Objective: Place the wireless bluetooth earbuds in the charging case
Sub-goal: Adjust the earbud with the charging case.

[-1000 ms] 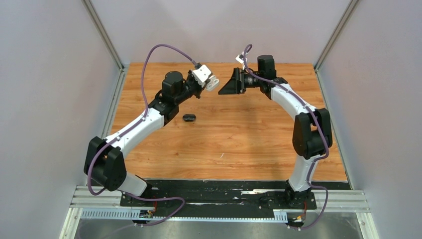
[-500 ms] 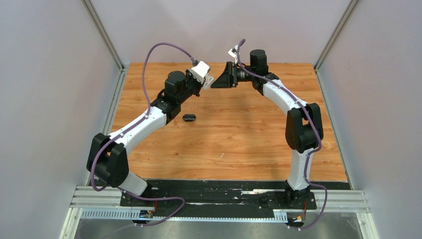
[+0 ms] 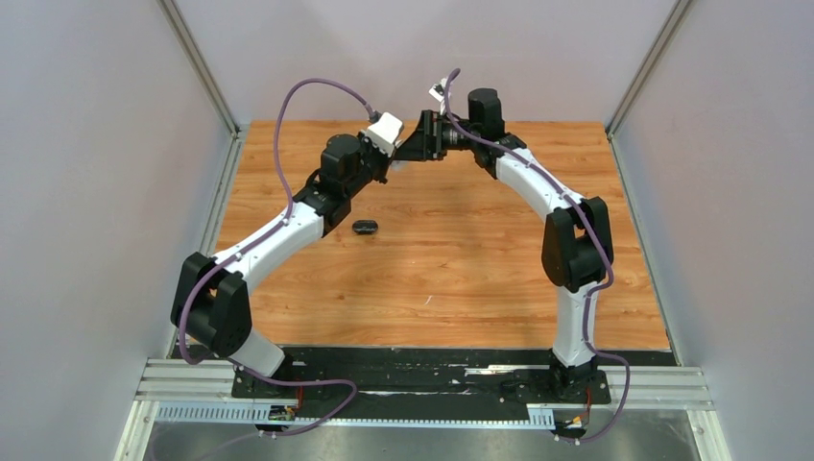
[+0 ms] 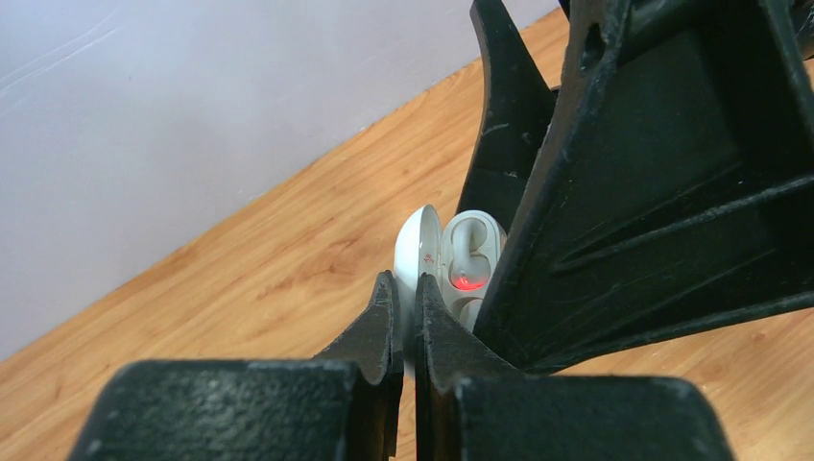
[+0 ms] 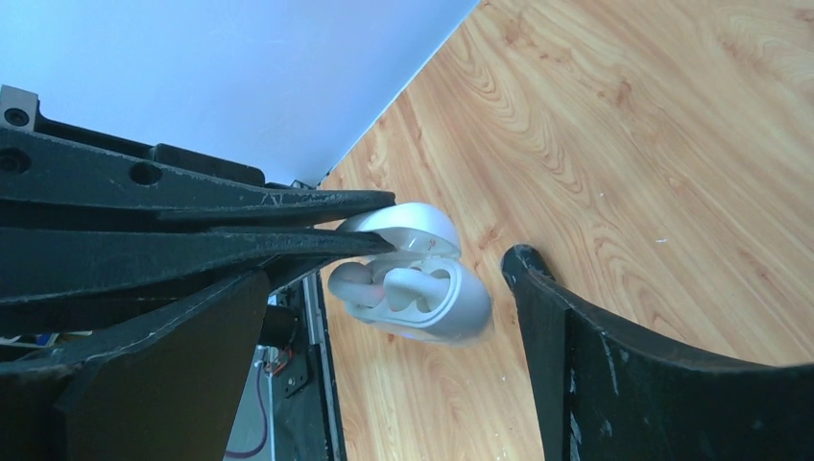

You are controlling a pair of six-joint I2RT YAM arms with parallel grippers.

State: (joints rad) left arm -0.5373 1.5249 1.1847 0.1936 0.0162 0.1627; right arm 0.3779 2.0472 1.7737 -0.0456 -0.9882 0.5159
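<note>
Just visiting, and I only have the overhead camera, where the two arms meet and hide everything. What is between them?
Observer: A glossy white pebble-shaped charging case, open; the left gripper is shut on its lid.
Operator: Anything inside?
Observer: Two white earbuds sit in it.
Operator: And the other claw?
Observer: The right gripper is open, one finger on each side of the case.

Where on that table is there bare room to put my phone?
Free: the bare table middle, bordered by the small black case, the right arm and the black base rail. Crowded: the far middle, where the left gripper and right gripper meet around the white case.
</note>
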